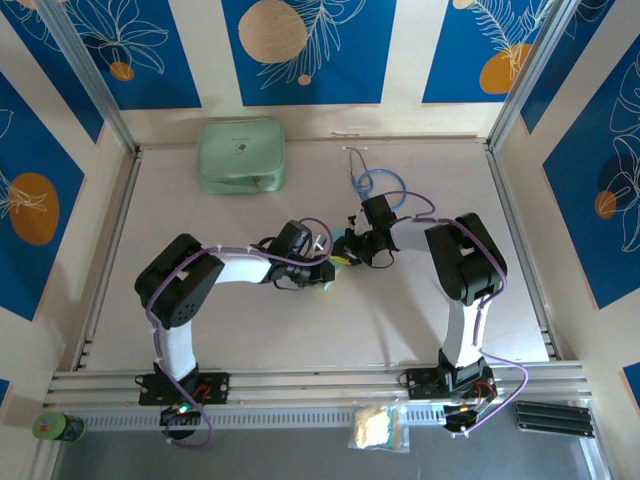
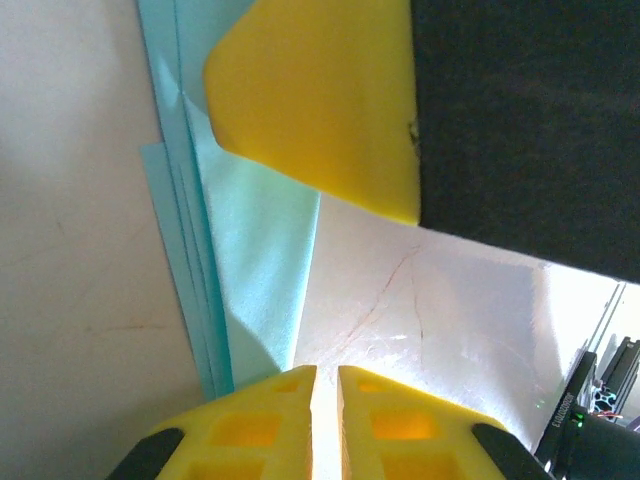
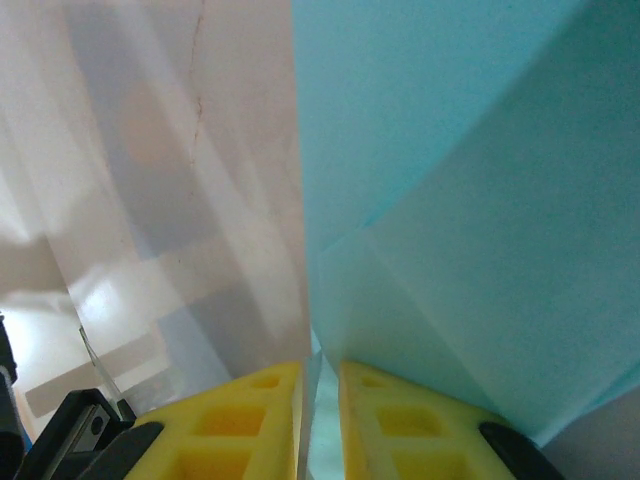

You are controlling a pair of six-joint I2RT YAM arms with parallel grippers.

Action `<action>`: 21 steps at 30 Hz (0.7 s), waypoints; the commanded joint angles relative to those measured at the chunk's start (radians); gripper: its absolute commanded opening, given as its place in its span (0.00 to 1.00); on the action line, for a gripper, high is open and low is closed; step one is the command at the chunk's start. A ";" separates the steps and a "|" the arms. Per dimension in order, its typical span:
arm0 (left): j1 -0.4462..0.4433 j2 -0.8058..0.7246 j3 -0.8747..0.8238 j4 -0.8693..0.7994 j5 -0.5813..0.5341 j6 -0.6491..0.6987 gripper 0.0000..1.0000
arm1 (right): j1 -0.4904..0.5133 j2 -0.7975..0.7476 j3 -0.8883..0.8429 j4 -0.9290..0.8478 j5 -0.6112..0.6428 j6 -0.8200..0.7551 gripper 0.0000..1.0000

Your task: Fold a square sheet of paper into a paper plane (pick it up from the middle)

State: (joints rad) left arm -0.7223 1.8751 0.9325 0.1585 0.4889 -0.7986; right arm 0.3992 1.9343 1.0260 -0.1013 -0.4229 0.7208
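Observation:
The light-blue paper is folded into layered flaps just above the table's middle, where both grippers meet. In the right wrist view the paper rises as a creased sheet, and its lower edge runs down between the fingers of my right gripper, which is slightly open. In the left wrist view the paper shows as a narrow strip with stacked edges. My left gripper sits beside that strip, its jaws nearly together with only bright table in the slit. A yellow finger of the right gripper hangs above.
A mint-green rounded case lies at the back left. A blue-tubed stethoscope lies at the back centre, just behind the right gripper. A small packet and a green-capped item sit beyond the front rail.

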 commanded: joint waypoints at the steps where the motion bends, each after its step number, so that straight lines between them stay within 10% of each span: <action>1: -0.010 0.016 0.012 -0.040 0.012 0.027 0.13 | 0.005 0.041 0.001 -0.059 0.038 -0.018 0.20; 21: -0.021 0.009 -0.018 -0.104 -0.009 0.046 0.10 | 0.006 0.060 0.019 -0.106 0.072 -0.018 0.17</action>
State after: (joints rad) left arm -0.7250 1.8751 0.9321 0.1307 0.4847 -0.7765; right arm 0.4000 1.9419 1.0439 -0.1318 -0.4145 0.7177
